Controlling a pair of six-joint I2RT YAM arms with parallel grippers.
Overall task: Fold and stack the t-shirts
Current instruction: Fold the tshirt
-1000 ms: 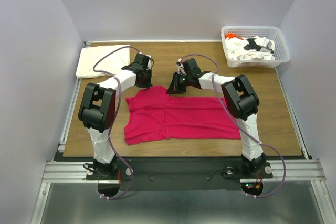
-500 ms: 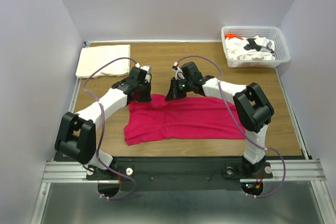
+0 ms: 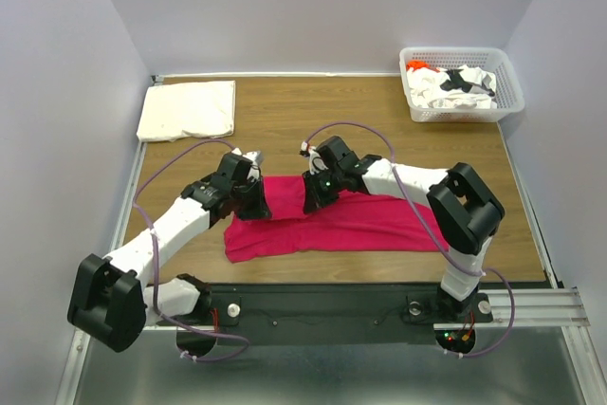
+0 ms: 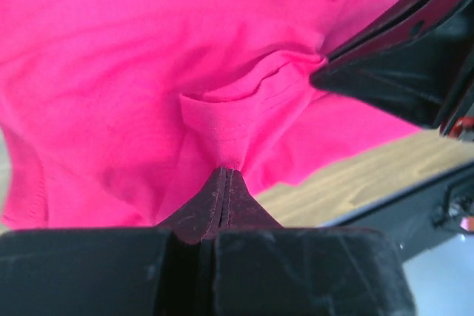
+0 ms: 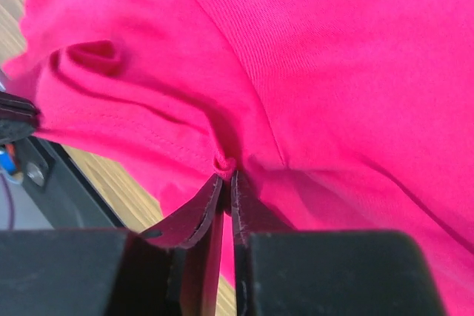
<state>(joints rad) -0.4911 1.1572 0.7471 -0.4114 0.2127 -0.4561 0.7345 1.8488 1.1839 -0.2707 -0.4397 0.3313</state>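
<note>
Top external view: flat brown wooden table [image 3: 379,130]; both arms reach inward and down onto a bright magenta-red cotton t-shirt [image 3: 351,225]
Left pincer [image 3: 256,201]: over the middle of the magenta-red cotton t-shirt, near its left end, on an edge brought over toward the arm bases
Right pincer [image 3: 313,198]: low on the same brought-over edge, near the left pincer and to its right; a short strip of cloth runs between the two
Shirt's place: spread flat on the near middle of the table; it runs from just left of the left pincer to well right of the right pincer, and part of it lies nearer the arm bases than either pincer
Left wrist view: left pincer [image 4: 224,173] has its jaws together, clamped on a gathered peak of the shirt [image 4: 111,72]; the cloth fans out ahead of the tips in soft folds; a hemmed fold sits just beyond them
Right wrist view: right pincer [image 5: 227,177] nips a small nub of the shirt [image 5: 355,72] at its tips; only a thin slit shows between the jaws lower down; a rolled hem lies ahead and to the left
Folded cream-white cotton t-shirt [image 3: 188,109]: well beyond the left pincer and to its left, flat on the table
White plastic lattice basket [image 3: 465,113]: well beyond the right pincer and to its right; it holds crumpled white t-shirts with black print [image 3: 455,82] and an orange garment [image 3: 415,66]
</note>
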